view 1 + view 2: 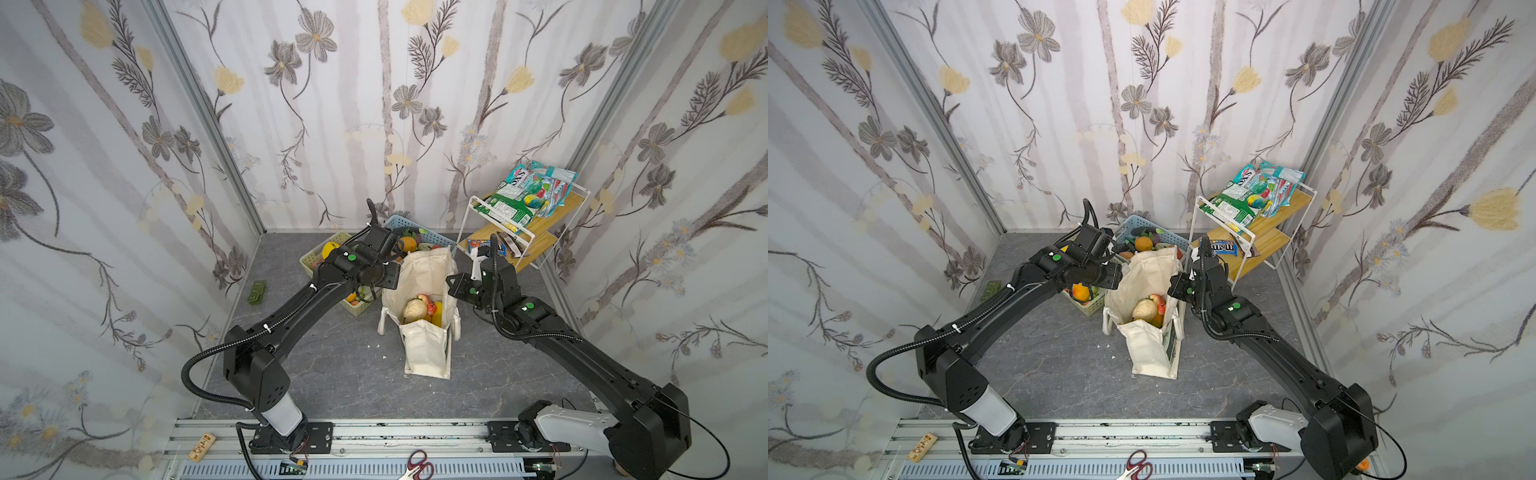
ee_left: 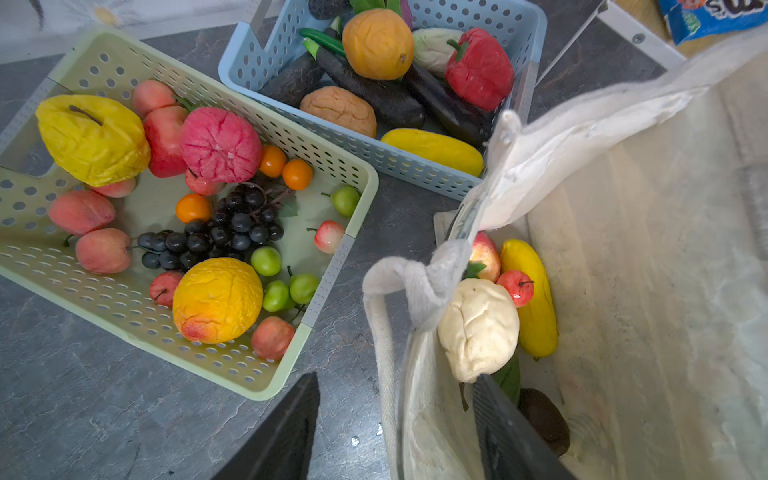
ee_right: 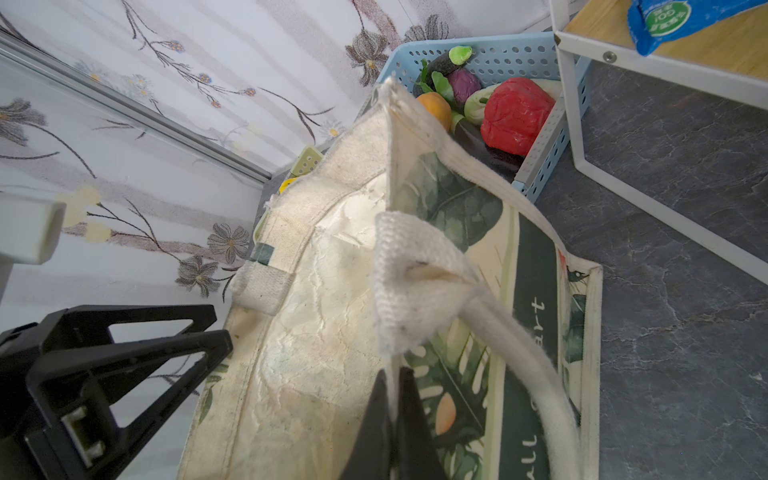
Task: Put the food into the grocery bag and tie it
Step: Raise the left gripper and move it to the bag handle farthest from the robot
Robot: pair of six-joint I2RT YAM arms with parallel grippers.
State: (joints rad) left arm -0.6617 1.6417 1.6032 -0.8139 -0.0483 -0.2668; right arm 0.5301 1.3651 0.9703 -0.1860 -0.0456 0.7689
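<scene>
Grocery bag stands upright on the worktop between the two arms, mouth open. Food already inside: cream-coloured pear, yellow mango, red apple, plus a dark item low down that I can't identify.

My right end effector is pinched fully closed on the printed side wall of the bag at the rim, just below the handle loop. I read that as keeping the mouth propped open and the floppy canvas from folding in.

My left end effector is partly open and holds nothing. One finger hangs inside the bag by the pear, the other outside over bare worktop, so the jaws straddle the near wall next to the rope handle. It looks set up to take that rim or handle, probably heading toward the tie step.

Room is tight on the left. The green basket has its corner just beside the bag wall, leaving only a narrow strip of worktop for the outer finger. The blue basket sits right behind the bag's far rim. The white rack is near on the right, its leg close to my right wrist. Open worktop lies in front of the bag, toward the rail.
</scene>
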